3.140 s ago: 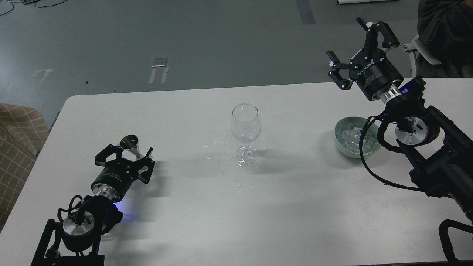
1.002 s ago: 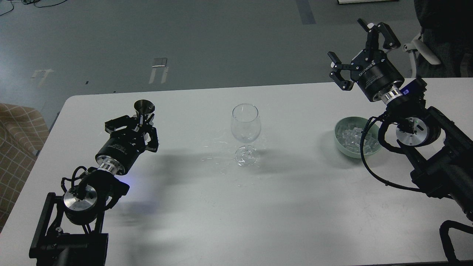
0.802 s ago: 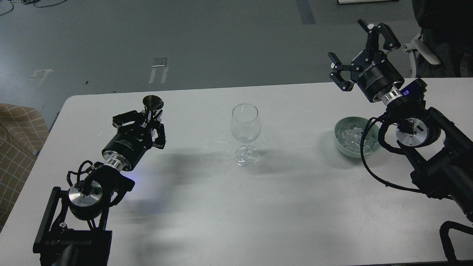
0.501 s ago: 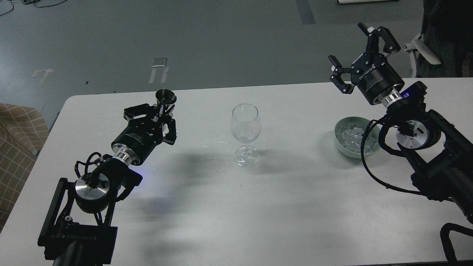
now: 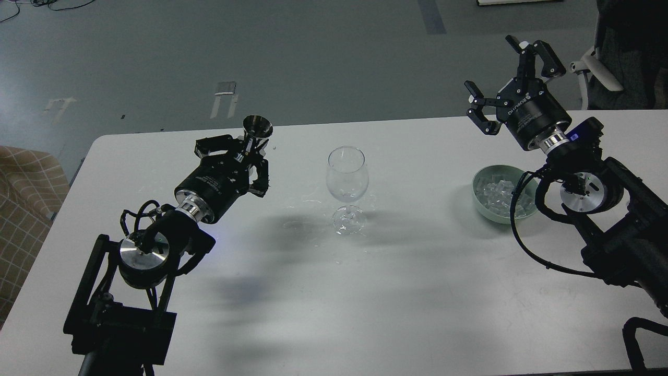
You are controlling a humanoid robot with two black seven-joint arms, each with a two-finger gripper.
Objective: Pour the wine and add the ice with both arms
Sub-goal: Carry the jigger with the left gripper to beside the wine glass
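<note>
A clear wine glass stands upright at the middle of the white table; I cannot tell if any wine is in it. My left gripper is shut on a small metal measuring cup, held upright in the air to the left of the glass. A pale green bowl holds heaped clear ice cubes at the right. My right gripper is open and empty, raised above and behind the bowl.
Small wet glints lie on the table around the glass foot. A chair with a dark shape stands past the far right corner. A tan checked cloth is off the table's left edge.
My left gripper has lifted the metal cup off the table and carried it up and to the right, toward the glass. My right gripper has barely moved.
</note>
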